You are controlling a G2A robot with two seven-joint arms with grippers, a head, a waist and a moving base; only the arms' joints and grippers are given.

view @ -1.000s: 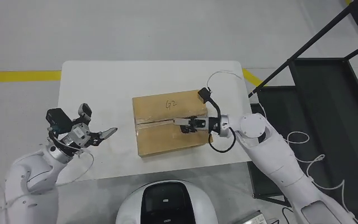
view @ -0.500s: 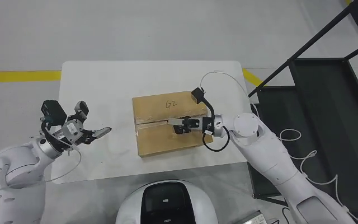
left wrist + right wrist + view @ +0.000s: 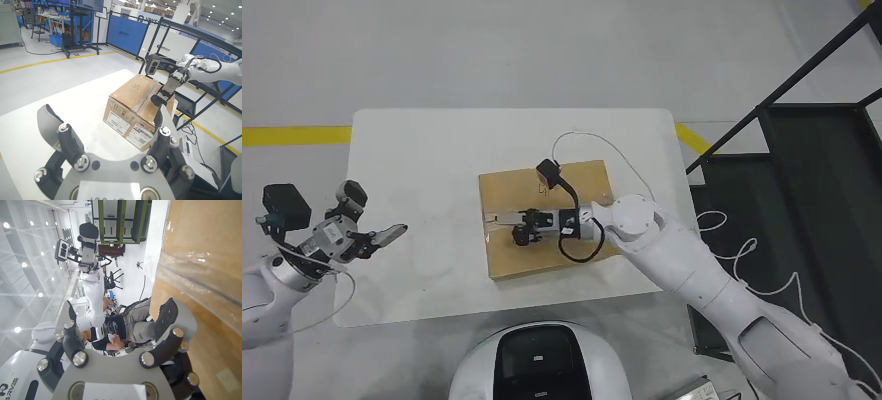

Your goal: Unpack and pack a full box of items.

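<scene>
**Both grippers released, box taped shut**

We see the cardboard box (image 3: 542,255) sitting on the white table (image 3: 422,160), a little right of centre, with clear tape (image 3: 145,98) along its top seam. The right gripper (image 3: 504,222) lies low over that seam with its fingers spread, grasping nothing. The left gripper (image 3: 374,210) hangs over the table's left edge, fingers also spread and empty, well apart from the box.

Table (image 3: 422,150): open white surface left of the box and along the far edge; narrow strip at the near edge.
Box (image 3: 512,190): closed, taped, right of centre.
Right gripper (image 3: 504,216): fingers apart, low over the box's seam, its arm crossing the box's right half.
Left gripper (image 3: 377,235): fingers apart, at the table's left edge, well apart from the box.
Black rack (image 3: 802,150): just beside the table's right edge.
</scene>
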